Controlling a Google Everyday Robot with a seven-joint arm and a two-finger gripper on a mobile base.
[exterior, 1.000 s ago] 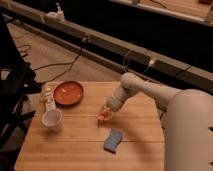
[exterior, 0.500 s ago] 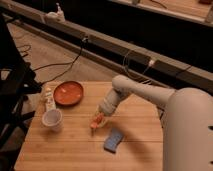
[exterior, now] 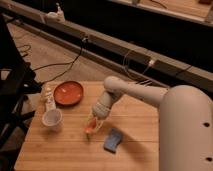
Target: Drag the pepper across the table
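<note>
The pepper (exterior: pixel 89 127) is a small orange-red chili held in my gripper above the light-wood table (exterior: pixel 65 150), near the middle and a little toward the front. My gripper (exterior: pixel 93 121) reaches down from the white arm (exterior: pixel 125 92) and is closed on the pepper. The pepper's stem end points toward the table's front edge.
A round orange-red plate (exterior: pixel 68 92) sits at the back left. A white cup (exterior: pixel 52 119) and a small bottle (exterior: pixel 48 99) stand at the left. A blue wavy sponge (exterior: pixel 113 140) lies just right of the pepper. My white base (exterior: pixel 186 135) fills the right side.
The gripper and the pepper have moved together to the left and toward the table's front, away from the middle-right of the table.
</note>
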